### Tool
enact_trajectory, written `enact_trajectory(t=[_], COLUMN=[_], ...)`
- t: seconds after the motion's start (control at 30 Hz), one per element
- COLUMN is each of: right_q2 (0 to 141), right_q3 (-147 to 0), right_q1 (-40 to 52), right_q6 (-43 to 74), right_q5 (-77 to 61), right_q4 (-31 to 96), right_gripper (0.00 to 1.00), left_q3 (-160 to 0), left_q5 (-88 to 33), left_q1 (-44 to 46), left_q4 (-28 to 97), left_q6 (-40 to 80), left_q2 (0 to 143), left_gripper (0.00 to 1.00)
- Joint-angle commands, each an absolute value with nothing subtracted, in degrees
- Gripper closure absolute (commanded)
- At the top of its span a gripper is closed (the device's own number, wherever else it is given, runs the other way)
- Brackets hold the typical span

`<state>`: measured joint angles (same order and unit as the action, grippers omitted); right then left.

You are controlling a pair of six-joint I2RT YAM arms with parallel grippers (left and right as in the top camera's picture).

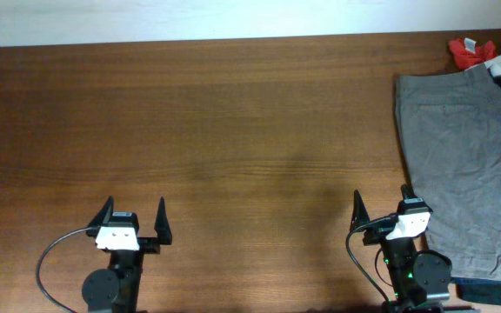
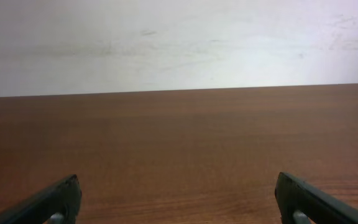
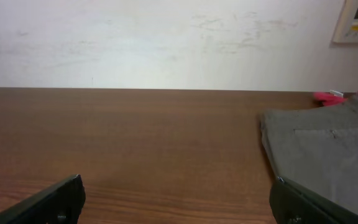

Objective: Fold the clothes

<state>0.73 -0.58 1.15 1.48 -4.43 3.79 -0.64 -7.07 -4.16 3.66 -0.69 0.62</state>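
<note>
Nothing is folded yet, by the look of it. Both arms sit at the near edge of the dark brown wooden table (image 1: 233, 130), and neither is holding cloth.

The left gripper (image 1: 134, 209) has its jaws spread wide, with only bare wood between and ahead of them. The right gripper (image 1: 381, 204) is also spread wide and empty.

The pair of wrinkled mid-grey cotton shorts (image 1: 464, 165) lies just off the right gripper's outer jaw and runs away ahead of it. The overhead view doesn't show whether that jaw touches the hem. The shorts lie flat with the waistband at the far end, a slit pocket below it and soft creases down the leg.

A dark navy garment (image 1: 485, 289) peeks out beneath them, on the outer side and at the near edge. Beyond the waistband sits a small red cloth (image 1: 470, 54).

I'd say the whole job remains: gripping, folding and squaring off.
</note>
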Motion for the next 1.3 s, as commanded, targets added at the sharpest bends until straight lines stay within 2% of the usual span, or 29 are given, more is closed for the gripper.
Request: enact_trajectory(t=[0.0, 0.8, 0.87, 1.07, 1.27], right_q2=[0.36, 0.36, 0.36, 0.36, 0.36], right_q3=[-0.32, -0.32, -0.32, -0.32, -0.32], right_q1=[0.78, 0.78, 0.78, 0.78, 0.78], right_q6=[1.5, 1.56, 4.27, 19.4, 33.8], right_q5=[-5.41, -6.26, -13.63, -48.01, -49.52], right_q4=[4.05, 2.04, 0.58, 2.72, -1.87], right_gripper=[0.02, 0.02, 0.02, 0.01, 0.02], left_q3=[-0.49, -0.49, -0.49, -0.49, -0.49], left_q5=[-7.7, -7.7, -7.68, -7.68, -7.68], left_q1=[-4.4, -4.4, -4.4, -4.4, -4.4], left_q4=[3.92, 3.92, 3.92, 3.92, 3.92], left_q6=[-1.8, -1.8, -1.8, -1.8, -1.8], left_q2=[0.45, 0.45, 0.45, 0.45, 0.45], left_gripper=[0.01, 0.01, 0.01, 0.01, 0.01])
